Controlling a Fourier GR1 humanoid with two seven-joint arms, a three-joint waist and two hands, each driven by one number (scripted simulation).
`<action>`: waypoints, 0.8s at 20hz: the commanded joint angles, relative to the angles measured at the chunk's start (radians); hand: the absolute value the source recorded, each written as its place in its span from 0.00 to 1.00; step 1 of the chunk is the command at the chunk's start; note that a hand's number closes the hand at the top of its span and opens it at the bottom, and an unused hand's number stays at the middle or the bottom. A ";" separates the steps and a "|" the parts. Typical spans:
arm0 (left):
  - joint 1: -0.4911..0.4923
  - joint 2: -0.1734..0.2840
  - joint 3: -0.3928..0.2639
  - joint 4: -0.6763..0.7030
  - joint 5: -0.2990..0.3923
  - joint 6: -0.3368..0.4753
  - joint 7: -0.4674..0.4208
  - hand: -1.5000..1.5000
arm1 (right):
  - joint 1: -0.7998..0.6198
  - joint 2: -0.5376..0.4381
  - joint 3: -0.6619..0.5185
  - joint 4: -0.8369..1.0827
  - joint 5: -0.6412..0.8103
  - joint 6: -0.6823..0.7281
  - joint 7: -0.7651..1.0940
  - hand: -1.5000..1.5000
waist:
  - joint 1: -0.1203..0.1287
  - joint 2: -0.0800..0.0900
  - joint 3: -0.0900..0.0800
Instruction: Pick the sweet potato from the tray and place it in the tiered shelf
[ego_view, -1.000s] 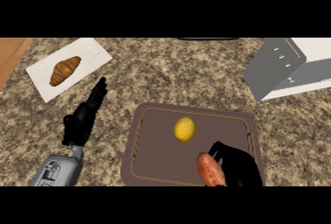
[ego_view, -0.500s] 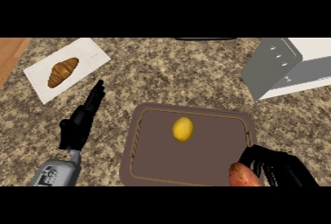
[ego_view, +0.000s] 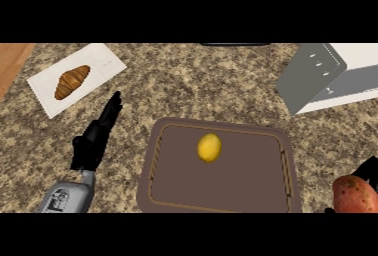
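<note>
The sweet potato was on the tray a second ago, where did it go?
The right hand took hold of the sweet potato and carried it off the tray to the right. The lemon, croissant, tiered shelf and left hand stayed put.

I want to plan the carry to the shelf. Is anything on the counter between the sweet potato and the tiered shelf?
Nothing visible does. The sweet potato is at the lower right, off the tray, held by the right hand. The tiered shelf stands above it at upper right, with only bare counter between. The lemon lies off to the left.
</note>
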 joint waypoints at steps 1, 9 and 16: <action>-0.025 -0.029 -0.011 -0.036 -0.002 0.012 0.073 0.50 | -0.074 -0.041 -0.180 -0.067 -0.064 0.027 0.081 1.00 | 0.008 0.000 0.000; -0.041 -0.023 0.024 0.051 -0.018 -0.010 -0.023 0.50 | -0.252 -0.115 -0.433 0.023 -0.169 0.086 0.154 1.00 | 0.008 0.002 0.000; -0.071 -0.032 0.030 0.039 -0.029 -0.027 0.024 0.50 | -0.513 -0.195 -0.416 0.246 -0.159 0.092 0.215 1.00 | 0.022 0.005 0.000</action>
